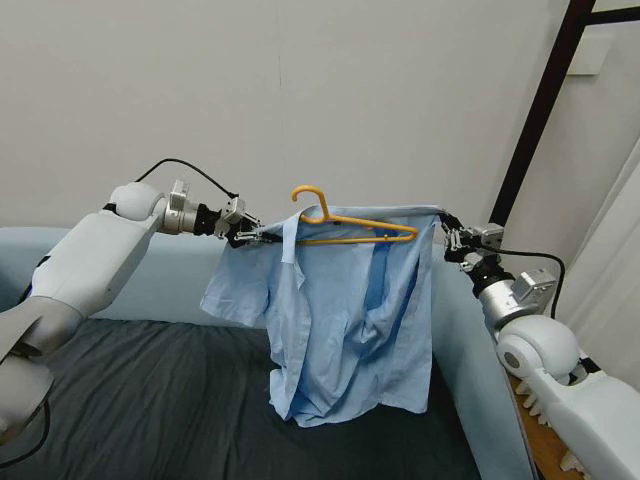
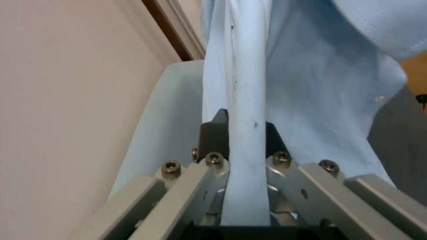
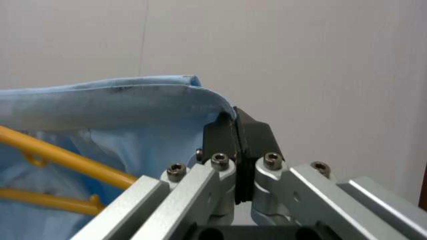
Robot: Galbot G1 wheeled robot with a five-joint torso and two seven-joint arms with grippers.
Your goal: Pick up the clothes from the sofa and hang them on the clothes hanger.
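Left claw, shirt with hanger, right claw

The left end of the hanger is tucked under the shirt, in the middle of the frame, so that end cannot be seen. The shirt also covers part of the sofa behind it.

From the head view, the tips of the left claw are too small to make out. In the left wrist view, a fold of shirt runs through the claw and hides its inside.

The left arm is cut off at the left edge. The right arm is cut off at the lower right corner. The black pole runs out of the top right. In the right wrist view, the hanger and shirt run off the picture's edge.
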